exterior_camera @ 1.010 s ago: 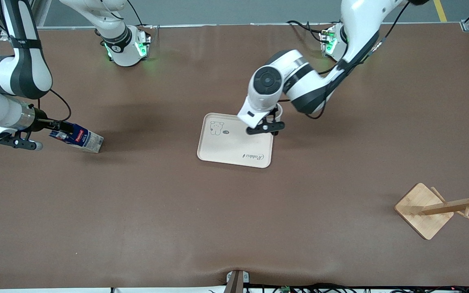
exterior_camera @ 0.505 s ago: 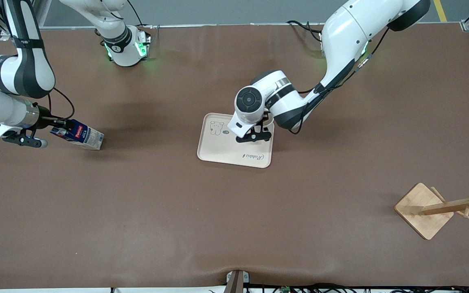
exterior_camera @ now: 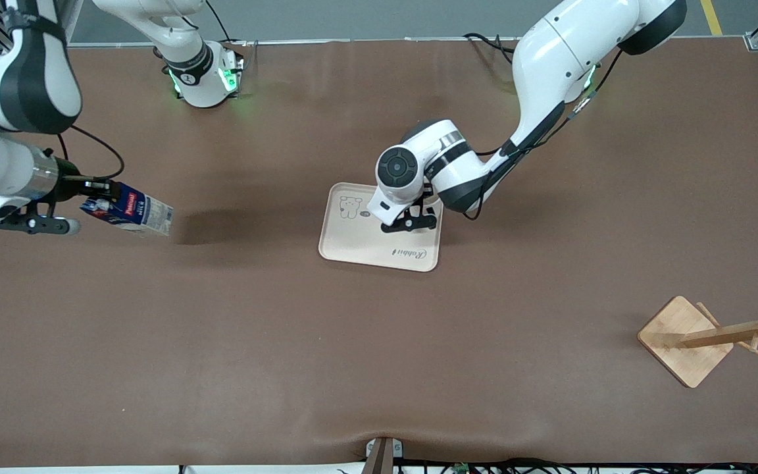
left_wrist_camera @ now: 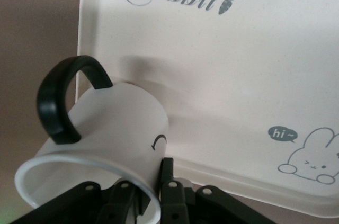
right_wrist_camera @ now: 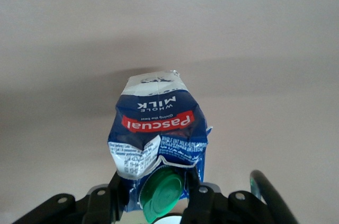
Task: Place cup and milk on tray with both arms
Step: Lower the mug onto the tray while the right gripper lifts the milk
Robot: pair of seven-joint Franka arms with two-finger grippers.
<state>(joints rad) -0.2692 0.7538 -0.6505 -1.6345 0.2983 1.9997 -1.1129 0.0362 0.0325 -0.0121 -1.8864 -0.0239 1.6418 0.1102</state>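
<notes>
The cream tray point(exterior_camera: 353, 240) lies mid-table and fills the left wrist view point(left_wrist_camera: 222, 75). My left gripper point(exterior_camera: 412, 220) is over the tray's corner toward the left arm's base. It is shut on the rim of the white cup point(left_wrist_camera: 116, 123), one finger point(left_wrist_camera: 167, 173) outside the wall and one inside. The cup is tilted, with its black handle point(left_wrist_camera: 58, 102) up and its base at the tray's edge. In the front view my wrist hides the cup. My right gripper point(exterior_camera: 99, 201) is shut on the top of the blue milk carton point(exterior_camera: 132, 210), beside its green cap point(right_wrist_camera: 161, 192). It holds the carton tilted above the table at the right arm's end.
A wooden mug stand point(exterior_camera: 688, 339) with pegs stands toward the left arm's end, nearer the front camera than the tray. The brown table point(exterior_camera: 379, 342) is bare between the milk and the tray. The arms' bases are lit green at the table's back edge.
My right gripper has lifted the milk off the table. My left gripper has lowered the cup toward the tray.
</notes>
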